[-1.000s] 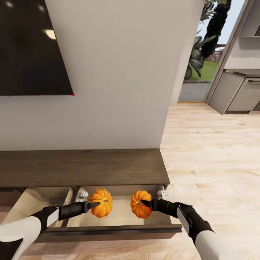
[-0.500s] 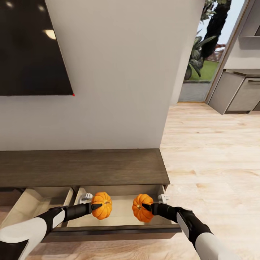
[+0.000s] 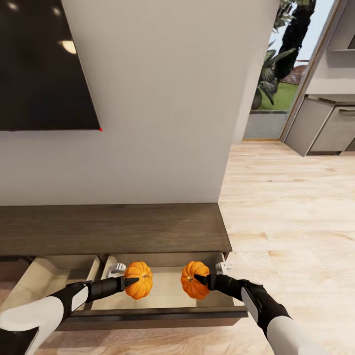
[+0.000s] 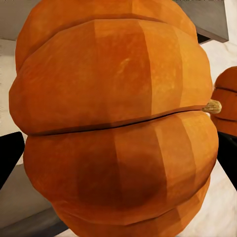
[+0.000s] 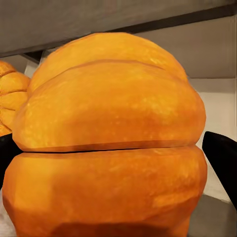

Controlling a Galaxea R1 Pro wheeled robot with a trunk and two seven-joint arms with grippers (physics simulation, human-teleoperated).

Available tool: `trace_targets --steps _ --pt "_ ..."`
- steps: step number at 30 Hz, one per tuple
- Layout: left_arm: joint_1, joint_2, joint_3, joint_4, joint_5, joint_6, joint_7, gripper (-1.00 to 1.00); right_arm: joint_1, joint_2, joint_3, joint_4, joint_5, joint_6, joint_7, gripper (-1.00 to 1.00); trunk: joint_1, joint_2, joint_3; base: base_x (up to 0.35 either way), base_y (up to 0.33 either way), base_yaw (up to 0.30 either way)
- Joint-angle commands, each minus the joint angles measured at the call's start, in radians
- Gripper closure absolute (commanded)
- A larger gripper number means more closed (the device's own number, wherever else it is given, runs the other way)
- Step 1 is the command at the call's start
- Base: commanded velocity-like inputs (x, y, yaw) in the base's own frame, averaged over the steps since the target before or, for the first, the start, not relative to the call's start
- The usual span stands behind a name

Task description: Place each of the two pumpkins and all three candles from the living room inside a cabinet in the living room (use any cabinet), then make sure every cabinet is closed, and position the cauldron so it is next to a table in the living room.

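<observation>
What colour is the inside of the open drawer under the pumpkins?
Pale beige, against the dark-brown cabinet; the drawer shows best in the head view.

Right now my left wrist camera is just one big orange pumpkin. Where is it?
Observer: The head view shows the left gripper gripping that pumpkin at the open drawer of the low brown cabinet.
Operator: I see a bit of another pumpkin beside it. Who has that?
Observer: The right gripper grips the second pumpkin, at the same drawer.
Operator: Is anything else open?
Observer: Yes, another drawer next to it is pulled out too.
</observation>
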Motion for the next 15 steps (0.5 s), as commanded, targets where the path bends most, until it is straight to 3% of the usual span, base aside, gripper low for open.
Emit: trace_targets --steps 1,8,15 --pt "0.000 0.000 0.001 0.000 0.000 0.000 0.000 1.00 0.000 0.000 0.000 -0.005 0.001 0.000 -0.002 1.00 0.000 0.000 0.000 0.000 0.000 0.006" --pt "0.000 0.000 0.001 -0.001 0.000 0.000 0.000 1.00 0.000 0.000 0.001 -0.019 0.001 0.002 -0.003 1.00 0.000 0.000 0.000 0.000 0.000 0.175" --pt "0.000 -0.001 0.001 -0.001 0.000 0.000 0.000 1.00 0.000 0.000 0.001 -0.020 0.000 0.002 -0.003 1.00 0.000 0.000 0.000 0.000 0.000 0.025"
